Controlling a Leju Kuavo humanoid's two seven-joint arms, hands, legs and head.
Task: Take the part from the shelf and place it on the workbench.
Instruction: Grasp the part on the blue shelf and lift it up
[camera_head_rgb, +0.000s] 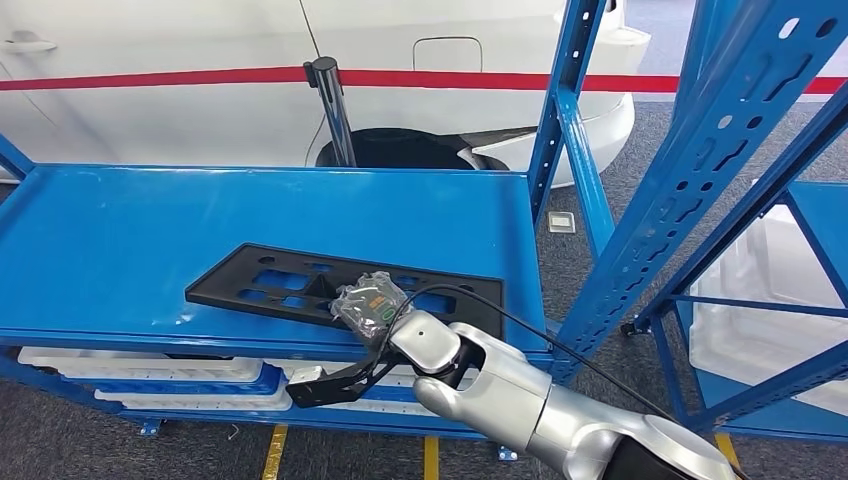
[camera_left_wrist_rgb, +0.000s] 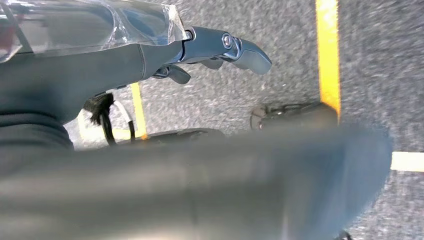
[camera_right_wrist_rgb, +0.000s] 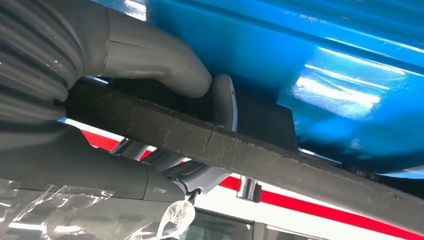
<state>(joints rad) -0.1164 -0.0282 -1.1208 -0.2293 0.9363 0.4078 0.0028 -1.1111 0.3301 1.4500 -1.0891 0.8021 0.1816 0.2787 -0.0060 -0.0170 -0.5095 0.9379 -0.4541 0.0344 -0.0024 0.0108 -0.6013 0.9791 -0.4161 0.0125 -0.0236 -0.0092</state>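
We found the task at its first step. The part (camera_head_rgb: 340, 287), a flat black perforated panel, lay on the blue shelf (camera_head_rgb: 120, 240) toward its front edge, at about 6 o'clock from the shelf's middle, and had not been lifted clear. Our right hand (camera_head_rgb: 372, 312) reached in from 5 o'clock and met the panel's near edge; in the right wrist view the thumb (camera_right_wrist_rgb: 165, 62) lay on one face of the part (camera_right_wrist_rgb: 260, 150) and the darker fingers (camera_right_wrist_rgb: 125, 180) on the other, so we judged it to be grasping the part. Our left hand (camera_left_wrist_rgb: 220, 47) hung over the grey floor (camera_left_wrist_rgb: 380, 60) with its yellow line (camera_left_wrist_rgb: 328, 50); its fingers looked slack with nothing in them, so we judged it released. Lifting, carrying and setting the part on the table were all left to do, and no table could be seen. We could read no writing or brand anywhere. Behind the shelf stood a white car (camera_head_rgb: 200, 40) behind a red barrier belt.
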